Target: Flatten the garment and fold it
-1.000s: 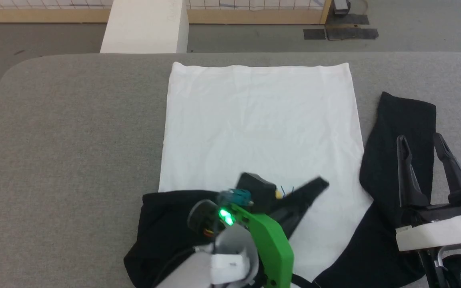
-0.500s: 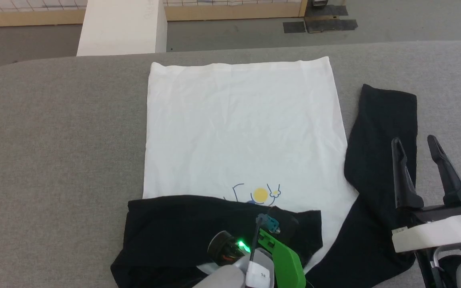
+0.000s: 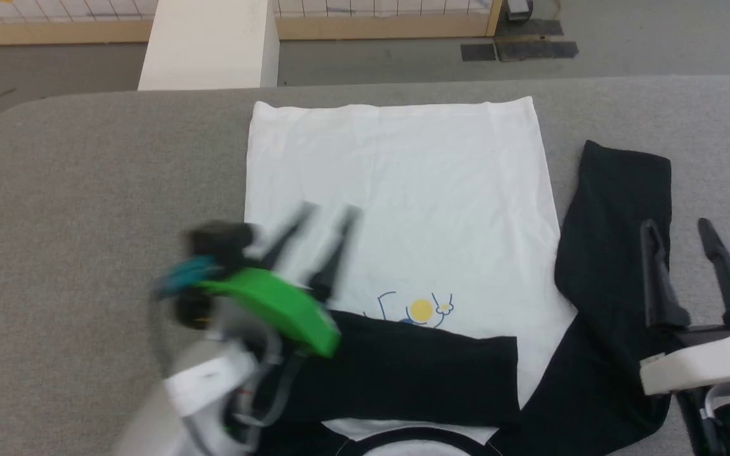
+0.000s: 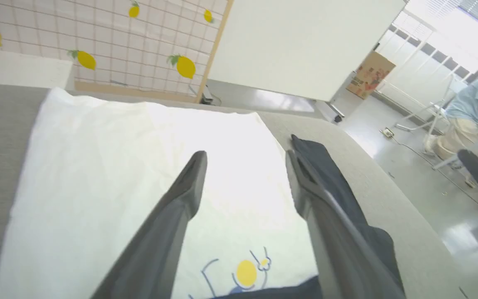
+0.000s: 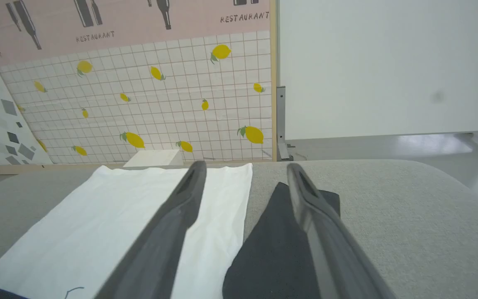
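The garment (image 3: 397, 190), a white T-shirt, lies flat on the grey table (image 3: 86, 190) with its hem at the far side. One black sleeve (image 3: 403, 373) is folded across the chest, just below the yellow-and-blue print (image 3: 421, 310). The other black sleeve (image 3: 618, 209) stretches out to the right. My left gripper (image 3: 329, 210) is blurred, open and empty, above the shirt's left part; in the left wrist view that gripper (image 4: 245, 155) stands over the white cloth (image 4: 98, 187). My right gripper (image 3: 675, 225) is open and empty over the right sleeve's outer edge (image 5: 272, 232).
A white block (image 3: 210, 44) stands on the floor beyond the table's far edge, with dark mats (image 3: 517, 47) to its right. A lemon-patterned tiled wall (image 5: 160, 104) is behind. A person (image 4: 471, 108) sits far off to the right.
My left gripper let go of the black sleeve, which now lies flat across the chest, then opened and swung up and left. The camera shifted slightly. The right gripper has moved slightly to the right.
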